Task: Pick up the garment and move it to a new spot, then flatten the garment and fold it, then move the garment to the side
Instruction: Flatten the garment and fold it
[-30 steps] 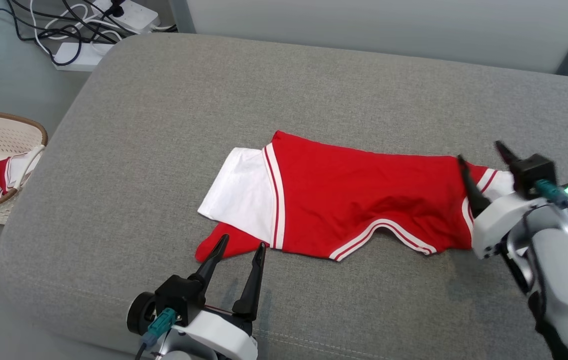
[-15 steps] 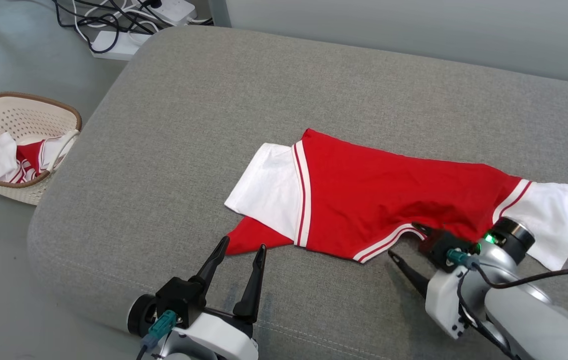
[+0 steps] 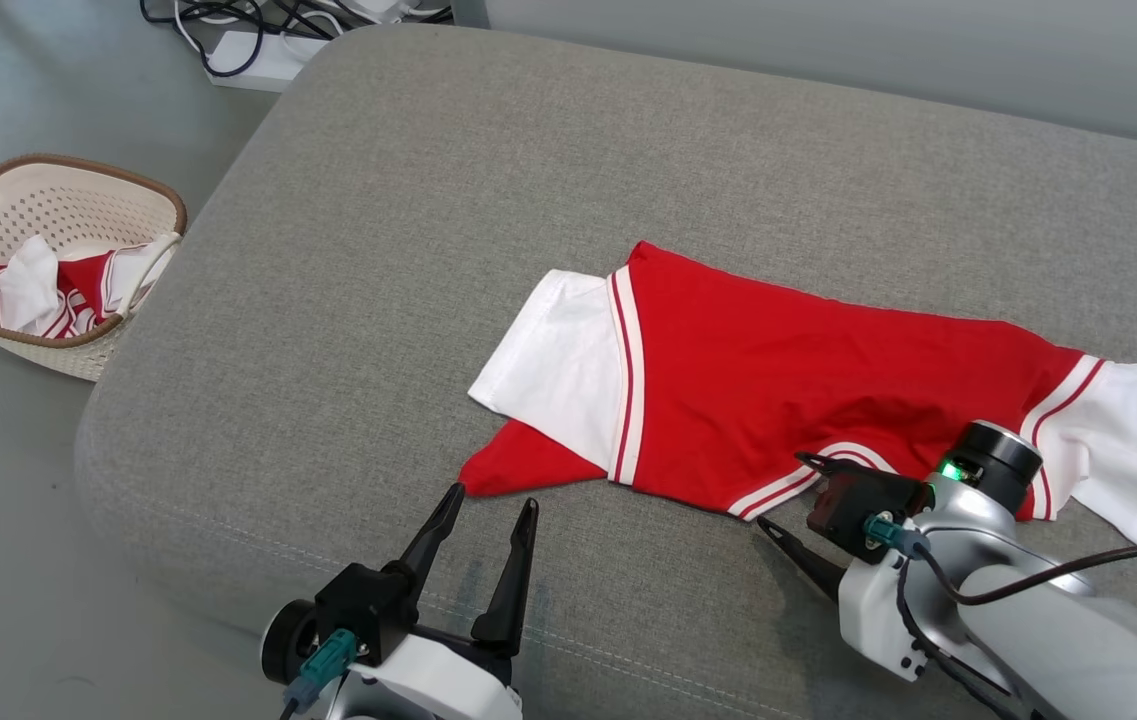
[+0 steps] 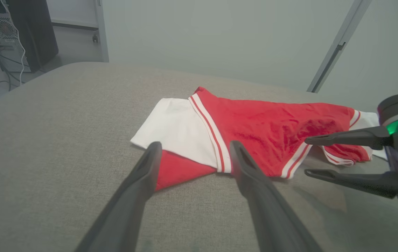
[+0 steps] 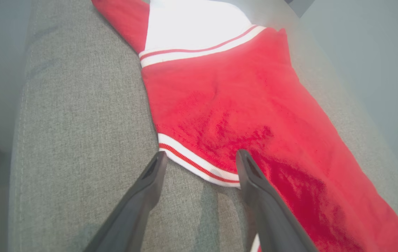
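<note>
The garment [image 3: 778,390], a red shirt with white sleeves and white-striped trim, lies spread on the grey cushion [image 3: 378,200]. Its left sleeve is turned over a red corner that pokes out toward the front. My left gripper [image 3: 490,498] stands open just in front of that red corner, not touching it. In the left wrist view the garment [image 4: 255,122] lies just beyond the left gripper [image 4: 195,143], and my right gripper [image 4: 305,156] enters from the right. My right gripper [image 3: 779,490] is open at the striped front hem, pointing left. In the right wrist view the right gripper [image 5: 202,153] straddles the hem of the garment [image 5: 227,105].
A cream basket [image 3: 78,162] holding more red and white clothes [image 3: 58,285] stands on the floor at the left. Cables and a power strip [image 3: 268,30] lie on the floor beyond the cushion's far left corner. A grey wall runs behind the cushion.
The head camera has turned, shifting the picture. My right gripper has swung from the garment's right sleeve down to the front hem and now points left. The left gripper holds its place.
</note>
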You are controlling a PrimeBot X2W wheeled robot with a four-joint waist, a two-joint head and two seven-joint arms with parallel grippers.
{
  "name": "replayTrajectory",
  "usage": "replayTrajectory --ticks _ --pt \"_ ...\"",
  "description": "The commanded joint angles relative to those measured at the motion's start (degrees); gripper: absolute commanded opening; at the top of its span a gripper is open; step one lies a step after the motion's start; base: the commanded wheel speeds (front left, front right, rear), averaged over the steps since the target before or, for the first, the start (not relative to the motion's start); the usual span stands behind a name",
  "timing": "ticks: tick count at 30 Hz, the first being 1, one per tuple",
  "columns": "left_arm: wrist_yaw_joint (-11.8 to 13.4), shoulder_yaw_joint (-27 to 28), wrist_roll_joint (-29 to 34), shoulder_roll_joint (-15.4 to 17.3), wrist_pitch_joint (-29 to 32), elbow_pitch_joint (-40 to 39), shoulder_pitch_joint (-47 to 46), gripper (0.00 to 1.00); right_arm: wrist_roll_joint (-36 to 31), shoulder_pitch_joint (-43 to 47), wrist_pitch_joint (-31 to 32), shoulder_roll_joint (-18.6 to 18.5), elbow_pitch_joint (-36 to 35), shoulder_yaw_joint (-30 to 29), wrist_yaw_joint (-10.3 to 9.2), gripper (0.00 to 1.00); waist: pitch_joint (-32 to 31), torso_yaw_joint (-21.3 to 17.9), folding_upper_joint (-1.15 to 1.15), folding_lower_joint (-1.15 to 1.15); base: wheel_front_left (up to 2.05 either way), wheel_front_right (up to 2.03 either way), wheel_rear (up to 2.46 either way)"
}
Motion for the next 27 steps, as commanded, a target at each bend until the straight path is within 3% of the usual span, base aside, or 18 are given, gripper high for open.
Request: replayTrajectory --ticks 1,8,16,17,19,21,22,23,27 --pt "0.4 1.8 -0.5 0.2 -0.6 -1.5 -1.4 1.00 -0.7 0.2 -0.4 0.2 -0.3 0.0 0.17 1.00 0.2 0.4 0.00 0.00 0.00 0.00 0.00" --pt "0.6 1.5 -1.3 0.2 -0.6 -1.3 -1.7 1.00 -1.0 -1.4 0.9 1.4 1.1 4.8 0.17 1.00 1.0 1.8 0.00 0.00 0.00 0.00 0.00" --pt "1.0 1.2 -2.1 0.2 -0.6 -1.5 -1.8 1.00 -3.0 -3.0 2.1 1.9 5.7 4.0 0.17 1.00 2.0 2.9 0.00 0.00 0.00 0.00 0.00" --pt "1.0 1.2 -2.1 0.2 -0.6 -1.5 -1.8 1.00 -3.3 -3.1 2.4 1.9 6.1 4.3 0.17 0.95 2.1 3.0 0.00 0.00 0.00 0.00 0.00" --pt "1.0 1.2 -2.2 0.2 -0.6 -1.6 -1.8 1.00 -3.4 -3.1 3.3 1.9 7.0 4.9 0.17 0.49 2.3 3.1 0.00 0.00 0.00 0.00 0.00" --pt "1.0 1.2 -2.4 0.2 -0.6 -1.6 -1.9 1.00 -3.1 -3.4 4.0 1.9 7.5 5.5 0.17 0.31 2.5 3.1 0.00 0.00 0.00 0.00 0.00" --pt "1.0 1.2 -2.4 0.2 -0.6 -1.7 -2.0 1.00 -3.1 -3.9 4.3 1.8 7.8 5.7 0.17 0.13 2.6 3.0 0.00 0.00 0.00 0.00 0.00" --pt "1.0 1.2 -2.3 0.2 -0.6 -1.8 -2.0 1.00 -2.8 -4.2 4.4 1.9 8.0 5.7 0.17 0.03 2.6 2.9 0.00 0.00 0.00 0.00 0.00" --pt "1.1 1.2 -2.3 0.2 -0.6 -1.9 -2.4 1.00 -1.8 -6.0 3.8 1.8 8.3 4.0 0.17 0.00 2.9 2.6 0.00 0.00 0.00 0.00 0.00"
